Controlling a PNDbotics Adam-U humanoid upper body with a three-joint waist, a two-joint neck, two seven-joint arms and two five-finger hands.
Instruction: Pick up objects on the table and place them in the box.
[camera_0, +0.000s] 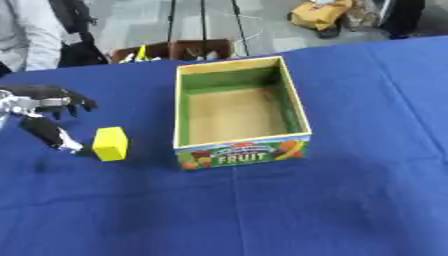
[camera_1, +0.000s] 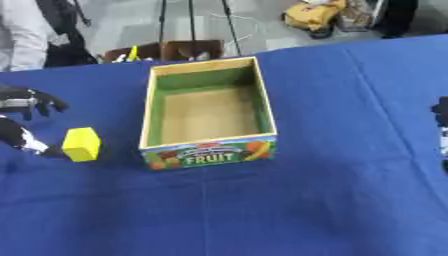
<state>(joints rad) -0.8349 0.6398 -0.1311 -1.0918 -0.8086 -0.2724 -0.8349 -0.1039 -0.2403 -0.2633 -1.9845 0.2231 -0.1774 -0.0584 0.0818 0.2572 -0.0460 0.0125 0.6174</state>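
Observation:
A yellow block (camera_0: 110, 143) stands on the blue tablecloth, left of the box. The box (camera_0: 241, 152) is open-topped with green inner walls and a front label reading FRUIT; nothing lies inside it. My left hand (camera_0: 42, 106) hovers just left of the block, open, its fingers (camera_0: 77, 102) arched above and its thumb (camera_0: 54, 136) reaching down close to the block's left side. The block is not between them. Only a dark sliver of my right hand (camera_1: 441, 114) shows at the right edge of the right eye view.
The blue cloth (camera_0: 289, 210) covers the whole table, with wide room in front of and right of the box. Beyond the far edge stand tripod legs (camera_0: 203, 25), a brown crate (camera_0: 179, 50), a yellow bag (camera_0: 322, 12) and a person (camera_0: 26, 35).

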